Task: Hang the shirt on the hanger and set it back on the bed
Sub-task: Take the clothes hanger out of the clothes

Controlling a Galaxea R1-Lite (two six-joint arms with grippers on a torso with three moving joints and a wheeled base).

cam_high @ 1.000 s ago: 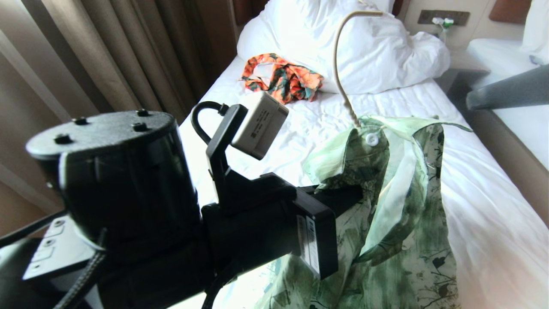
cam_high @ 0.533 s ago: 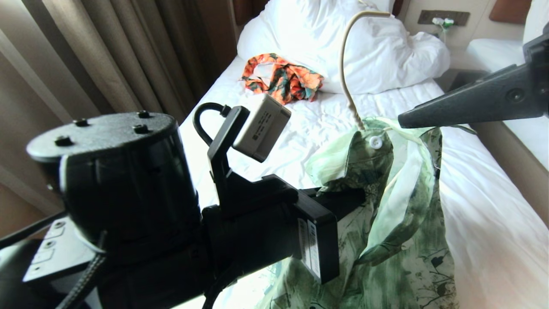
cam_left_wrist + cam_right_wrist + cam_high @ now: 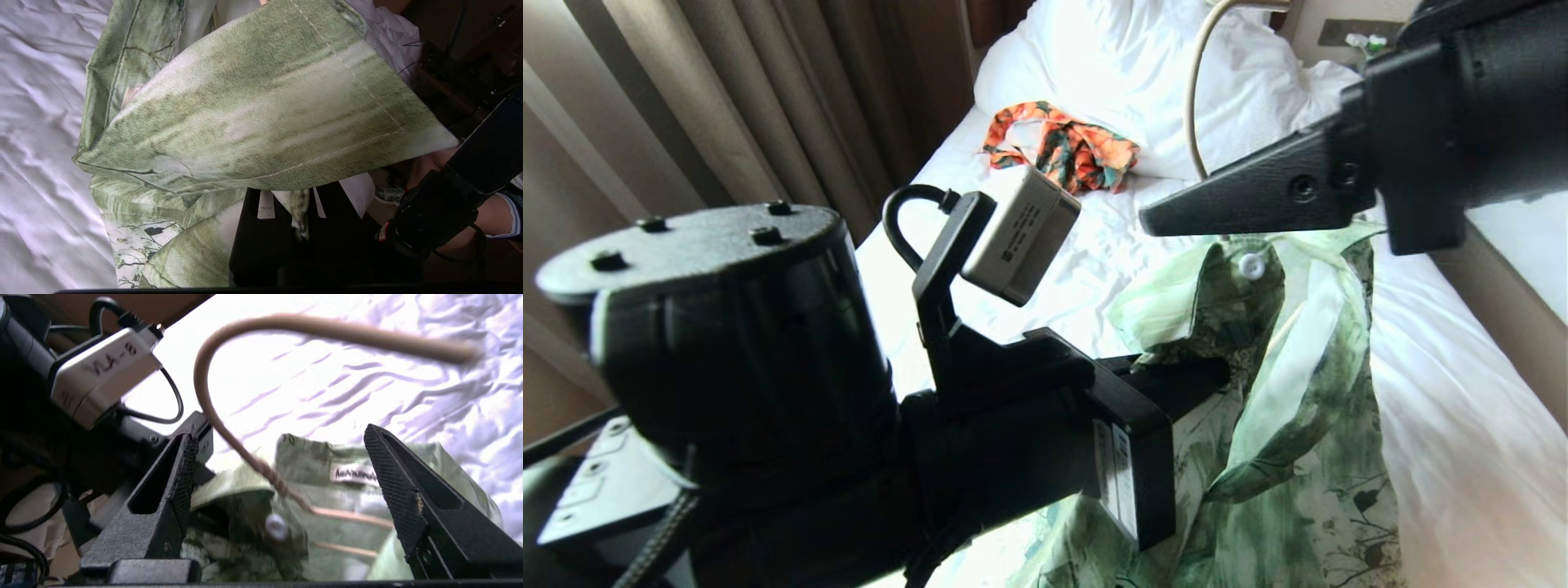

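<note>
Right gripper (image 3: 278, 457) now stands with jaws wide apart around the hanger (image 3: 212, 412) neck, having swung in from the far right over the last second; left gripper (image 3: 1201, 376) stays clamped on the shirt (image 3: 1290, 425), held up over the near part of the bed (image 3: 1462, 408). Judgement: hanger sits inside the collar, so the right arm looks set to take the neck before lay-down. Collar label (image 3: 354, 473) is unreadable; the camera marking reads VLA-8.
</note>
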